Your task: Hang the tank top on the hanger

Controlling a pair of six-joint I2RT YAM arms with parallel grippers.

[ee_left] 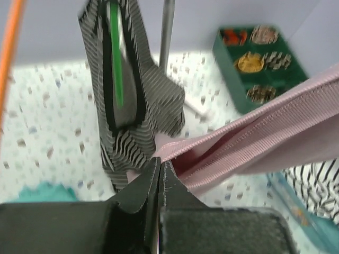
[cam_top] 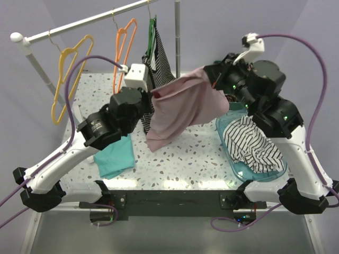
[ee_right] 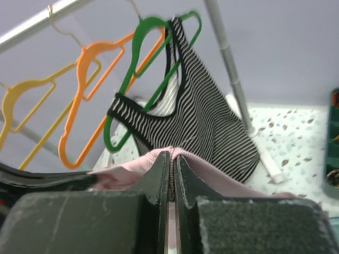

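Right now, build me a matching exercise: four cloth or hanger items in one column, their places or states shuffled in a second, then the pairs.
1. tank top
2. orange hanger
3. green hanger
4. teal cloth

A. lies on the table
B. hangs bare on the rail
C. carries the striped top
D. held up by the left gripper and right gripper

Pairs: 1-D, 2-B, 3-C, 4-A

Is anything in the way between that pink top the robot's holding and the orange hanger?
Partly. The striped top on the green hanger hangs right beside the orange hanger, on the side nearer the held tank top, so it may crowd the approach. Nothing else visible blocks it.
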